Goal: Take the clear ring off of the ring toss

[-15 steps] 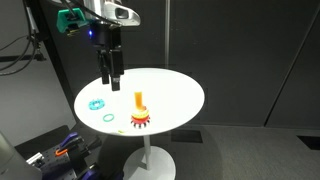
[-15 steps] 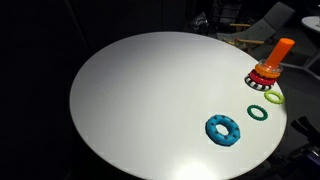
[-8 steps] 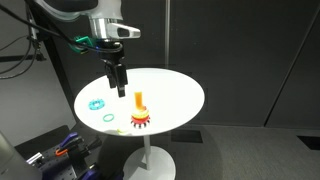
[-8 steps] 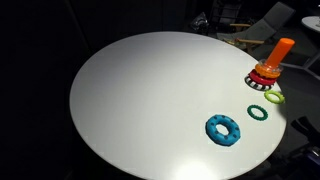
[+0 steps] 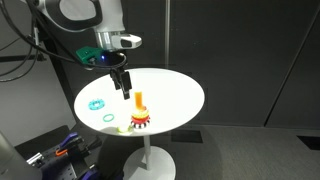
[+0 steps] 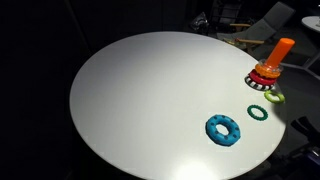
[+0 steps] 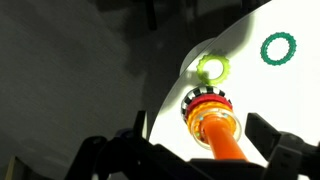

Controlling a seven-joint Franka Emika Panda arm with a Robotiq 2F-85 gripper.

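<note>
The ring toss (image 5: 140, 110) is an orange peg on a red-orange base near the table's edge; it also shows in the other exterior view (image 6: 270, 66) and in the wrist view (image 7: 222, 135). The clear ring (image 7: 199, 123) sits round the peg just above the base, translucent with small coloured specks. My gripper (image 5: 126, 90) hangs above the table, close beside and slightly above the peg's top. In the wrist view my gripper (image 7: 198, 124) is open, with one dark finger on each side of the peg, apart from it.
A lime-green ring (image 7: 211, 68) lies on the white round table (image 6: 150, 100) beside the base. A teal ring (image 6: 258, 112) and a bright cyan ring (image 6: 224, 129) lie nearby. The table edge runs close past the base, with dark floor beyond.
My gripper has moved down and across the table toward the peg. The rings and the ring toss have not moved.
</note>
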